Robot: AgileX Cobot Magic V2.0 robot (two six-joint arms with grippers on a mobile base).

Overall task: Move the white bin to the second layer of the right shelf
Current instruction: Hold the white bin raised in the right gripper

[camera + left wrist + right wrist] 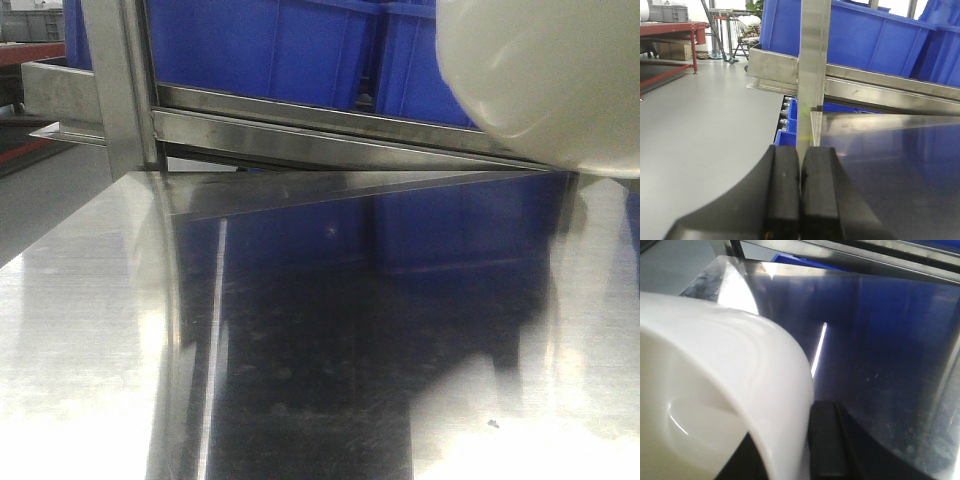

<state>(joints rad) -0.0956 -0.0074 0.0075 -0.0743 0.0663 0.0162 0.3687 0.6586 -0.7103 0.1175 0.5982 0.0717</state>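
Observation:
The white bin [545, 70] hangs tilted at the top right of the front view, above the steel table [300, 330]. In the right wrist view its glossy wall [715, 380] fills the left half, and my right gripper [785, 432] is shut on that wall, with one black finger [827, 440] outside and the other inside the bin. My left gripper [800, 150] is shut with nothing between its pads, low at the table's left edge near a steel post [812, 55]. The right shelf second layer is out of view.
Large blue crates [270, 45] sit on a tilted steel shelf with a front rail [330, 125] just behind the table. The upright steel post [120, 80] stands at the table's back left corner. More blue crates [790, 125] lie below. A red table [670, 30] stands far left across open grey floor.

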